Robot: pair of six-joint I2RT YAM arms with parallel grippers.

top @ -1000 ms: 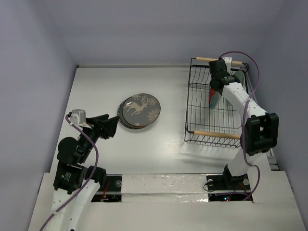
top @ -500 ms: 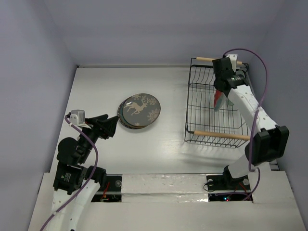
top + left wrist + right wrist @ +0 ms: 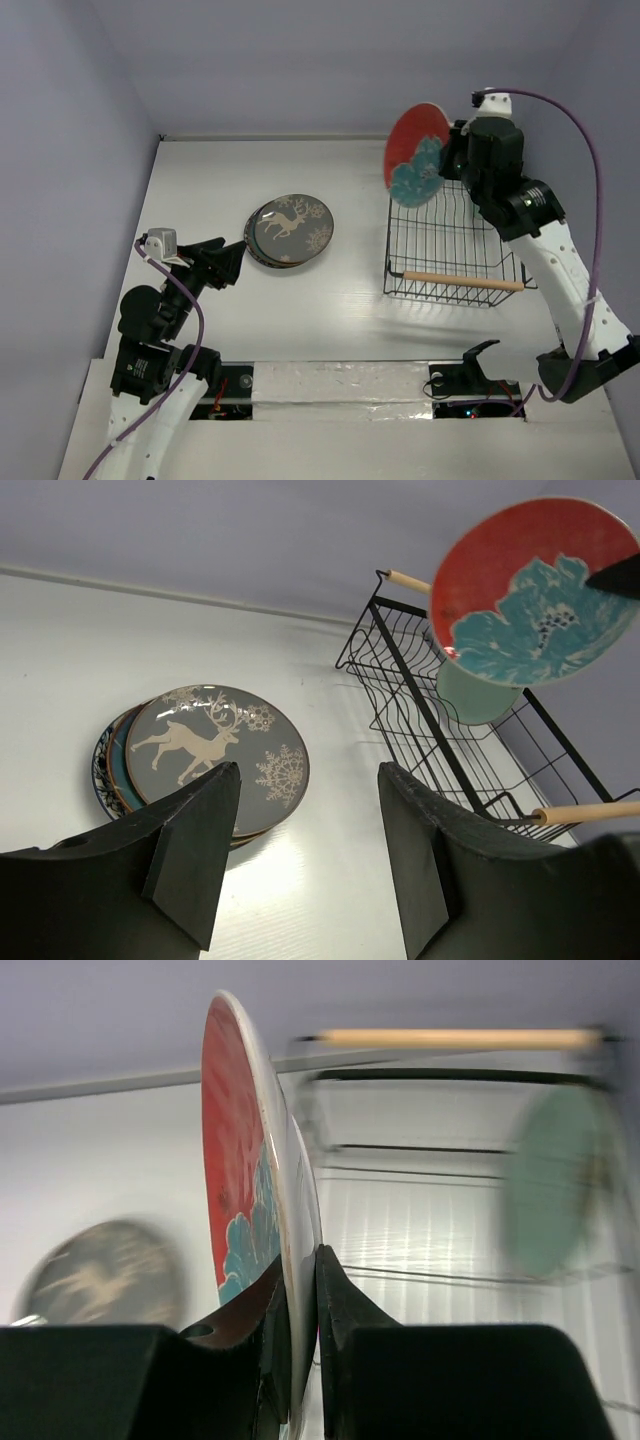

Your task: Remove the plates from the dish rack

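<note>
Right gripper point(image 3: 452, 160) clamped on red-and-teal plate point(image 3: 415, 150), plate held on edge above dish rack point(image 3: 445, 245) far side, left gripper point(image 3: 307, 770) spread open near reindeer plate point(image 3: 290, 225) stack

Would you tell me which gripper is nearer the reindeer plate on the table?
Left. The left gripper is open beside the grey-brown reindeer plate; the right gripper holds a red-and-teal plate above the black wire dish rack.

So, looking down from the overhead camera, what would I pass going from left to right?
left arm → plate stack → red plate, held up in the air → right arm
</note>
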